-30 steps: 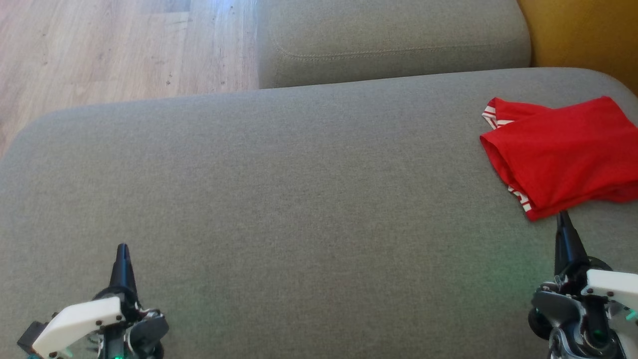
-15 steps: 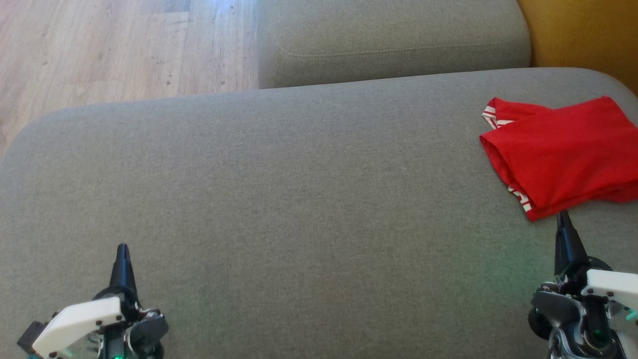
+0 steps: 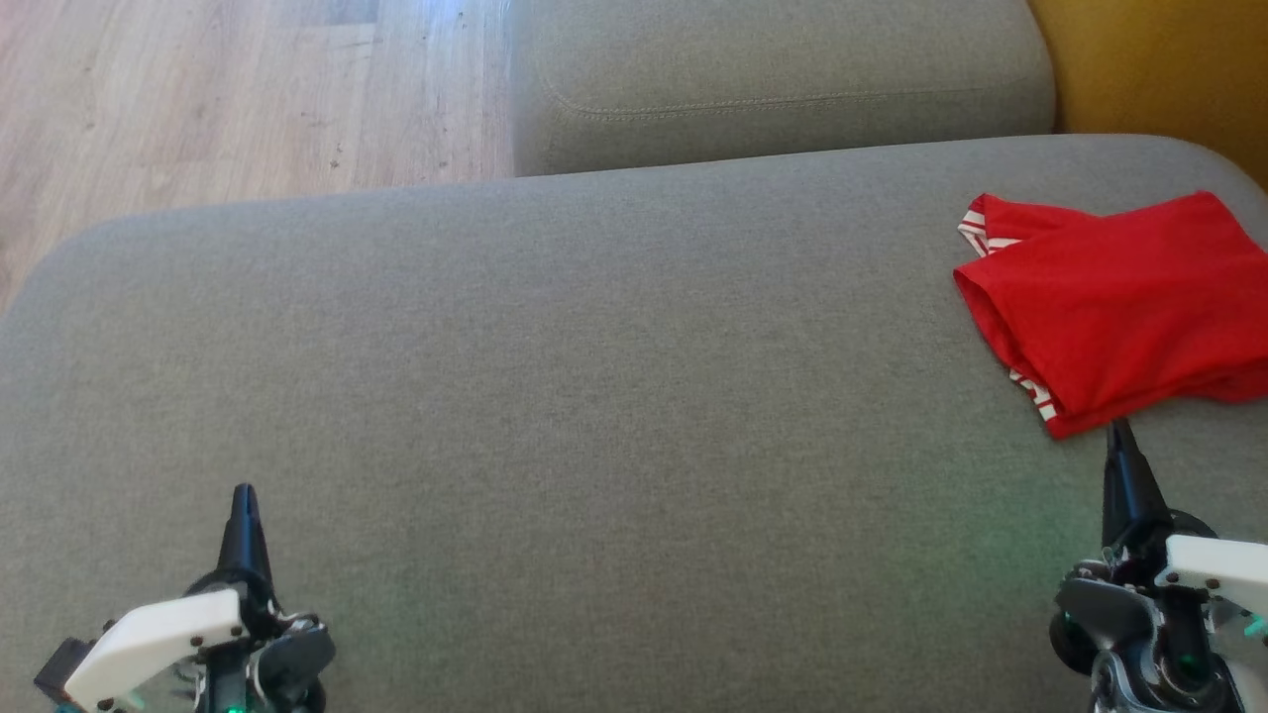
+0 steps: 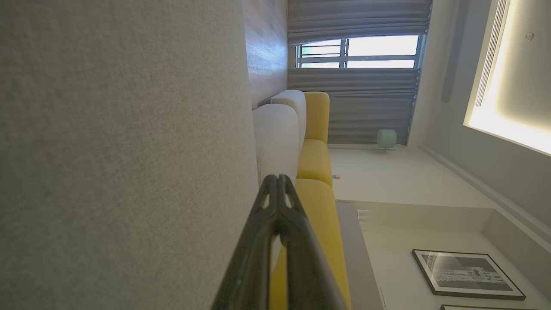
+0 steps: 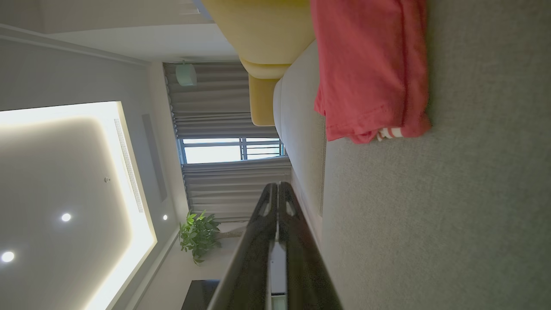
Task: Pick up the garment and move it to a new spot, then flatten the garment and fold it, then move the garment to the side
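A folded red garment [image 3: 1119, 307] with red-and-white striped trim lies at the right edge of the grey sofa cushion [image 3: 594, 376]; the right wrist view shows the garment [image 5: 370, 73] at the top. My right gripper [image 3: 1120, 428] is shut and empty, its tip just below the garment's near corner, apart from it. In its own wrist view the right gripper [image 5: 277, 186] has both fingers pressed together. My left gripper [image 3: 243, 492] rests shut and empty at the lower left, far from the garment. The left wrist view shows the left gripper [image 4: 277, 177] with its fingers closed.
A second grey cushion [image 3: 783, 79] sits behind the main one. Wooden floor [image 3: 228, 89] lies at the upper left, beyond the cushion's edge. A yellow sofa section [image 3: 1159, 69] stands at the upper right.
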Controlling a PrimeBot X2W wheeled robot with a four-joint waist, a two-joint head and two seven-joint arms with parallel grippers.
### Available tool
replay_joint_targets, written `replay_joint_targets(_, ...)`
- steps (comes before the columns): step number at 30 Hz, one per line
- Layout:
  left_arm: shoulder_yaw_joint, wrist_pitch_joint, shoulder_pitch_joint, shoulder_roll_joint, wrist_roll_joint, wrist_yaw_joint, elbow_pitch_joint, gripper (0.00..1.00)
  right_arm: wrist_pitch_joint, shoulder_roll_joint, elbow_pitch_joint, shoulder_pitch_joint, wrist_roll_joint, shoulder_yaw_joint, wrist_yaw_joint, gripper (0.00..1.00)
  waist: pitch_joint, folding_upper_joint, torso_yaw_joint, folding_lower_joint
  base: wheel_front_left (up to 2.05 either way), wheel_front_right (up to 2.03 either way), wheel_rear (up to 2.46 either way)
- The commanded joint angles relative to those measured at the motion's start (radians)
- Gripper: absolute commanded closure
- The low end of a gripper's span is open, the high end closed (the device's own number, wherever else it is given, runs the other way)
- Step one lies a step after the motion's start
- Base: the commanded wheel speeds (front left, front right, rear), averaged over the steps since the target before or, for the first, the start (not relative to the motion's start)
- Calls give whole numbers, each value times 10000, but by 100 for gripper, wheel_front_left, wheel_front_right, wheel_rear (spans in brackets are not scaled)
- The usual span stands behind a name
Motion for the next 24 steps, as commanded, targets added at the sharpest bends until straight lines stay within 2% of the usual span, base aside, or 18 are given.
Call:
replay_joint_targets(1, 414, 42, -511, 41, 101, -67, -285, 100, 68, -40, -368, -507, -41, 196, -7, 100, 0, 0, 0, 0, 0, 0, 0)
replay_joint_targets(24, 415, 42, -511, 40, 102, -67, -285, 100, 68, -39, -368, -507, -41, 196, -7, 100, 0, 0, 0, 0, 0, 0, 0)
